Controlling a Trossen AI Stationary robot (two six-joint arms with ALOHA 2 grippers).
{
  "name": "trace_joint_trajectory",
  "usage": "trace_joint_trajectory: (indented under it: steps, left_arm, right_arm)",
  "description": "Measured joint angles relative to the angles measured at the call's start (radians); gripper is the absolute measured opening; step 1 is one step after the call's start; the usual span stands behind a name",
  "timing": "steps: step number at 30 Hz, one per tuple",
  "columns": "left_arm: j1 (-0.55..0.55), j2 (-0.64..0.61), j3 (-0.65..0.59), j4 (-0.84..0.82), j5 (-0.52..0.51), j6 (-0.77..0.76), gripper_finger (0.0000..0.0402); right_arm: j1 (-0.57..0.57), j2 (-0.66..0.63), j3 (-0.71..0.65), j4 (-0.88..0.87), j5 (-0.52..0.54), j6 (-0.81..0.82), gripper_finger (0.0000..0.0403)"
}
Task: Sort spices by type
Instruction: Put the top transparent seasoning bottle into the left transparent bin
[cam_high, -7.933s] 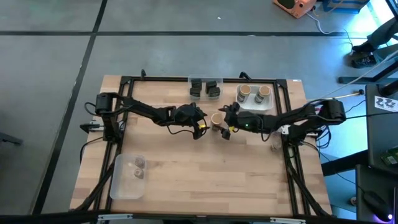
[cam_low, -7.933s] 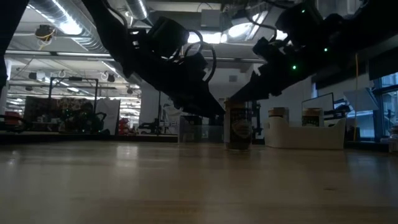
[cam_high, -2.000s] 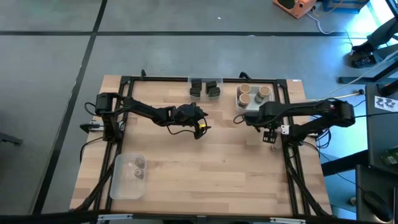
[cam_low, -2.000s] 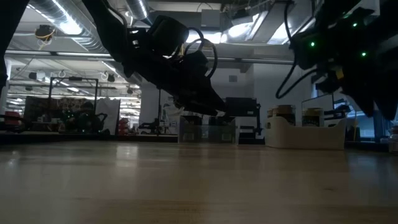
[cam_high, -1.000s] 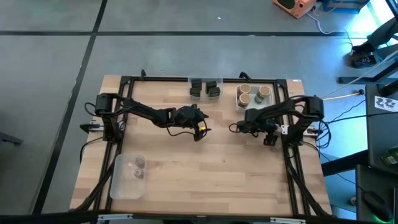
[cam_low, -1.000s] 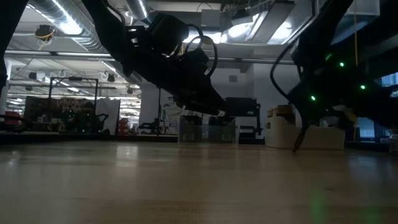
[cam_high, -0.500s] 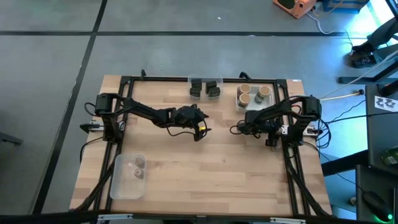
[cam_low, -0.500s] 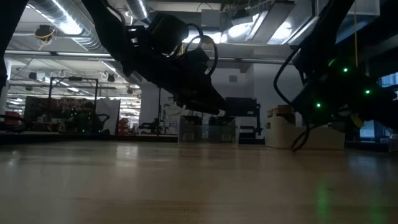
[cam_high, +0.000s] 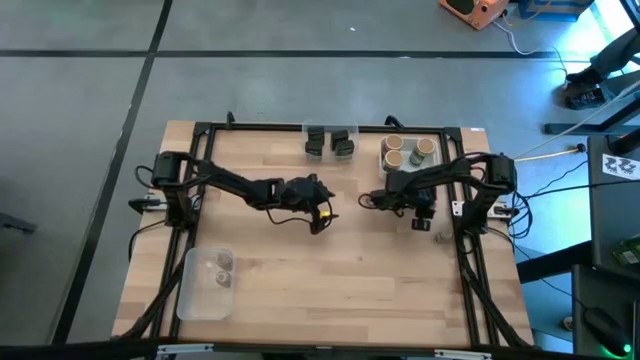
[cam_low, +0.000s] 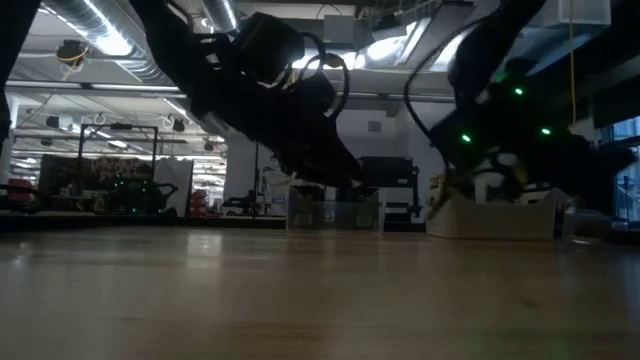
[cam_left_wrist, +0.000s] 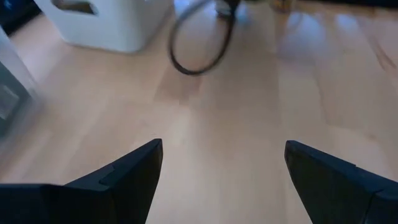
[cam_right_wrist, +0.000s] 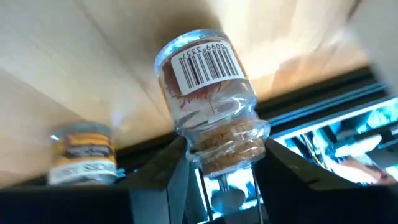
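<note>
Wooden bench (cam_high: 330, 270), black frame round its edge, open workshop behind it in the low view.

Near edge, left corner: clear plastic tray (cam_high: 205, 283) with two small items inside, too small to identify.

Mid-bench: left claw (cam_high: 318, 205) hangs over bare wood with its fingers (cam_left_wrist: 118, 180) spread wide and nothing between them. Moving arm.

Right of centre: right claw (cam_high: 421, 208) is at work. Its wrist view shows a tiny cork-topped jar (cam_right_wrist: 211, 99) with a barcode label, caught by its cork end between the two fingers (cam_right_wrist: 168, 177) at a narrow setting. The jar looks tilted in the grip. A second small jar (cam_right_wrist: 81, 152) stands on the bench beyond it. From above, the held jar itself is hidden under the claw.

Far edge: dark boxy jars (cam_high: 329, 142) at the middle; white tray (cam_high: 408, 165) to the right with three tan-topped jars (cam_high: 407, 152).

Judgement: step in hand is picking up the tiny jar, most likely bound for the clear tray at the near left. To do it well: confirm the grip is firm on the cork before lifting, since the hold is at one end only and the jar could pivot or slip. Lift straight, travel slowly, keep clear of the left arm, and set it down upright.
</note>
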Motion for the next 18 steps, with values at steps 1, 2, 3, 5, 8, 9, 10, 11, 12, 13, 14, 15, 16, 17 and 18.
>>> trace_joint_trajectory:
  steps: [1,2,3,5,8,9,10,11,12,13,14,15,16,17,18]
  left_arm:
    - [-0.007,-0.001,0.000,-0.014,0.000,-0.008,0.0320]
    - [-0.014,-0.001,0.000,-0.035,0.000,-0.016,0.0320]
    - [-0.021,-0.004,0.000,-0.063,0.000,-0.029,0.0320]
    - [-0.037,-0.006,0.000,-0.103,0.000,-0.060,0.0320]
    - [-0.069,-0.014,0.000,-0.182,-0.002,-0.109,0.0320]
    - [-0.085,-0.016,0.000,-0.200,-0.007,-0.124,0.0320]
    - [-0.101,-0.018,0.000,-0.217,-0.014,-0.138,0.0320]
    - [-0.118,-0.023,0.000,-0.240,-0.023,-0.148,0.0320]
    - [-0.137,-0.026,0.000,-0.256,-0.035,-0.154,0.0320]
    - [-0.154,-0.027,0.000,-0.260,-0.048,-0.160,0.0320]
    - [-0.171,-0.031,0.000,-0.271,-0.059,-0.166,0.0320]
    - [-0.188,-0.033,0.000,-0.289,-0.069,-0.167,0.0320]
    - [-0.203,-0.033,0.000,-0.296,-0.076,-0.171,0.0320]
    - [-0.218,-0.033,0.000,-0.300,-0.079,-0.173,0.0320]
    - [-0.233,-0.033,0.000,-0.310,-0.081,-0.173,0.0320]
  right_arm:
    - [0.000,0.000,0.020,0.002,0.002,0.000,0.0156]
    - [0.000,0.000,0.039,0.009,0.002,-0.001,0.0155]
    - [0.000,0.000,0.058,0.017,0.002,-0.003,0.0154]
    - [0.000,0.000,0.095,0.034,-0.001,-0.003,0.0153]
    - [0.004,0.000,0.144,0.067,-0.024,-0.004,0.0154]
    - [0.011,0.000,0.158,0.081,-0.030,-0.004,0.0154]
    - [0.018,0.000,0.173,0.087,-0.030,-0.004,0.0154]
    - [0.030,0.001,0.190,0.090,-0.029,-0.004,0.0154]
    - [0.044,0.005,0.209,0.094,-0.027,-0.004,0.0154]
    - [0.058,0.011,0.228,0.102,-0.027,-0.004,0.0154]
    - [0.072,0.020,0.248,0.105,-0.027,-0.004,0.0153]
    - [0.088,0.033,0.271,0.104,-0.027,-0.001,0.0153]
    - [0.105,0.045,0.295,0.102,-0.027,0.002,0.0153]
    - [0.121,0.058,0.316,0.107,-0.029,0.005,0.0153]
    - [0.138,0.077,0.339,0.106,-0.032,0.006,0.0153]
